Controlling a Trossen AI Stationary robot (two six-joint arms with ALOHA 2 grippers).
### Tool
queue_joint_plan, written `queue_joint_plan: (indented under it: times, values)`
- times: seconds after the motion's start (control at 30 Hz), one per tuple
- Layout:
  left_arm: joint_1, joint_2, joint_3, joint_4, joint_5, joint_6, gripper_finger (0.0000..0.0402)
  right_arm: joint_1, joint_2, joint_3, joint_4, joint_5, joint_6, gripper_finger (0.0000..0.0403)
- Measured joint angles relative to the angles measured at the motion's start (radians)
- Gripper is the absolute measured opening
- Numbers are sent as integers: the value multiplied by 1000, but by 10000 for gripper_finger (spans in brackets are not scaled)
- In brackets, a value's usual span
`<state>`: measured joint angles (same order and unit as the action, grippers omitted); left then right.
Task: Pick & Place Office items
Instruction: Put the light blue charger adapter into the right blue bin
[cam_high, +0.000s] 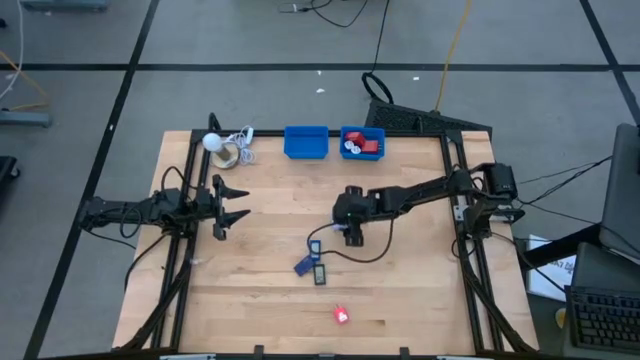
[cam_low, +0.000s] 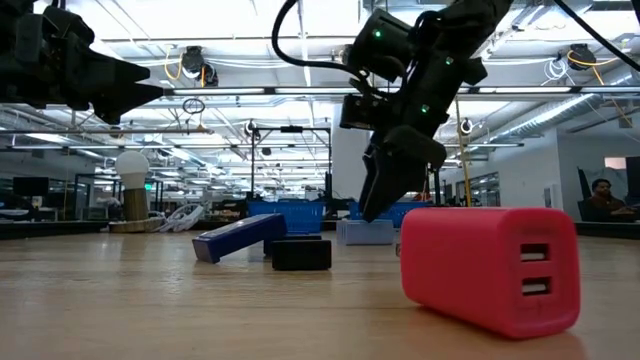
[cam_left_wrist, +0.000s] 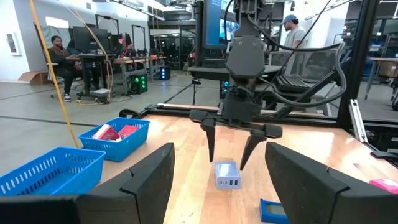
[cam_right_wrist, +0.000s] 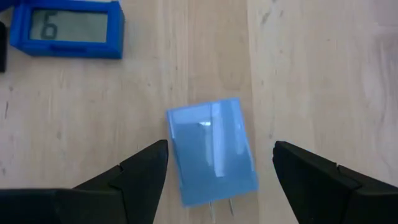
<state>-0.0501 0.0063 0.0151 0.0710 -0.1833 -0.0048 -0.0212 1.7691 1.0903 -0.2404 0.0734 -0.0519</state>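
Scene: a wooden table (cam_high: 270, 300) seen from above, with one dark robot arm at each side.
Right gripper (cam_right_wrist: 217, 168): poised over the middle of the table, pointing down, fingers spread wide and holding nothing.
Light blue block (cam_right_wrist: 212, 151): a small charger with two metal prongs, lying flat on the wood directly between the spread fingers, touching neither.
Left gripper (cam_high: 232, 205): waiting near the left edge of the table, fingers spread and empty.
Other items on the table: a dark blue rectangle with a small screen (cam_right_wrist: 69, 28) lies near the light blue block; a second dark blue piece (cam_high: 302, 266) and a black piece (cam_low: 301, 254) lie just beyond it; a red block with two ports (cam_high: 342, 315) sits well apart, toward the front edge.
Bins: two blue bins at the back edge; the left bin (cam_high: 306, 143) looks empty, and the right bin (cam_high: 362, 143) already holds red and white pieces.
Step in hand: judged to be lining up for a grasp on the light blue block.
Next move: likely lower until the fingers flank the block's sides, then close squarely; the block sits slightly askew, so a small wrist turn may help.
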Motion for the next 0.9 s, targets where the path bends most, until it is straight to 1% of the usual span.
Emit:
queue_joint_plan:
  times: [0.03,0.2,0.43,0.5,0.67,0.9]
  values:
    - [0,0,0,0,0,0,255,-3,0,-6,14,-4,-5,276]
    - [0,0,0,0,0,0,255,-5,0,-59,114,-105,-22,276]
    - [0,0,0,0,0,0,255,-4,1,-145,216,-101,-16,276]
    - [0,0,0,0,0,0,255,-4,1,-163,220,-101,-17,276]
    - [0,0,0,0,0,0,255,-4,0,-187,246,-102,-18,276]
    - [0,0,0,0,0,0,255,-4,-1,-223,345,-104,-45,276]
